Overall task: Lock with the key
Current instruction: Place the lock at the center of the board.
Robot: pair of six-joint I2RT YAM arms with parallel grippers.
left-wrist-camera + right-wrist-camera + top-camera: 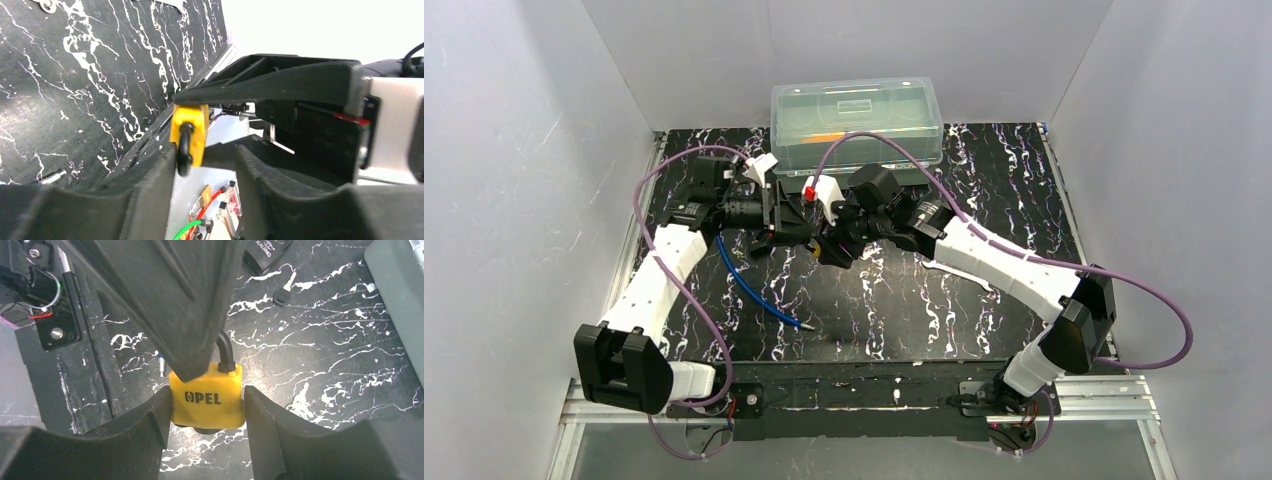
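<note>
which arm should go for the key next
Left. The right end effector is clamped on the yellow padlock, so it must hold; the left end effector is open, fingers apart.

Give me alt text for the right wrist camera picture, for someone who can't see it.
The right gripper clamps a yellow padlock marked OPEL by its sides, above a black marbled table. The left gripper's black finger covers its top left corner beside the black shackle.

Overhead view looks down; both wrist views closely share the padlock [207, 400].
</note>
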